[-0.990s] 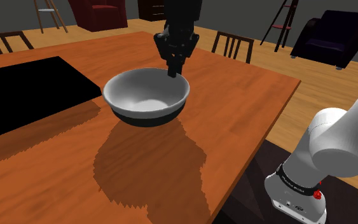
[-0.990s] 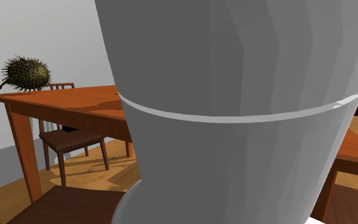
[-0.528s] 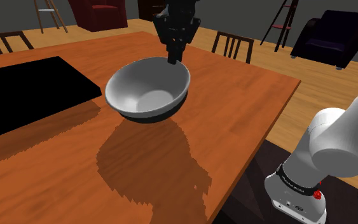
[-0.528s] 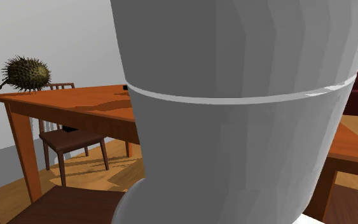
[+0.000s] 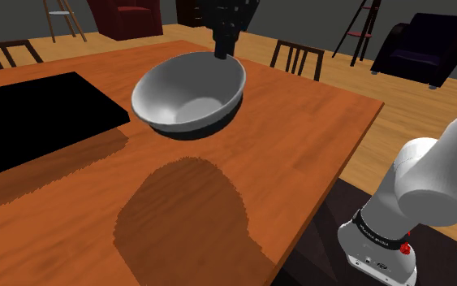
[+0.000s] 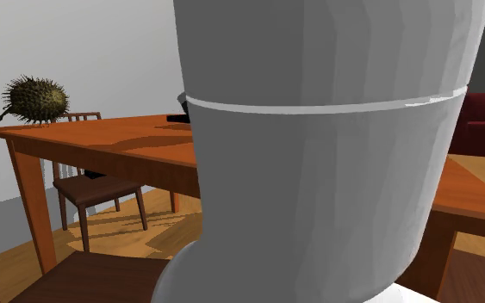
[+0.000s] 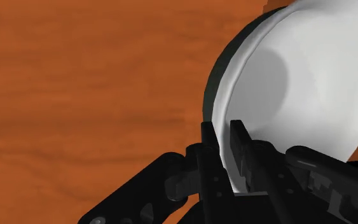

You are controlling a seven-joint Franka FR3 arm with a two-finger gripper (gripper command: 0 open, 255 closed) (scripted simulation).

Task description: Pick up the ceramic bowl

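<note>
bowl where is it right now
In the shoulder view's upper middle, the bowl hangs tilted above the table, its far rim clasped by the gripper.

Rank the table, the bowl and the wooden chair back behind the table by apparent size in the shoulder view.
1. table
2. bowl
3. chair back, though it stands farther from the camera, which shrinks it.

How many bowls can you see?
1. The bowl, white inside and dark outside, hangs tilted above the table, its rim clasped by the gripper. The arm hides part of the table in the second exterior view, so another could be behind it.
</note>
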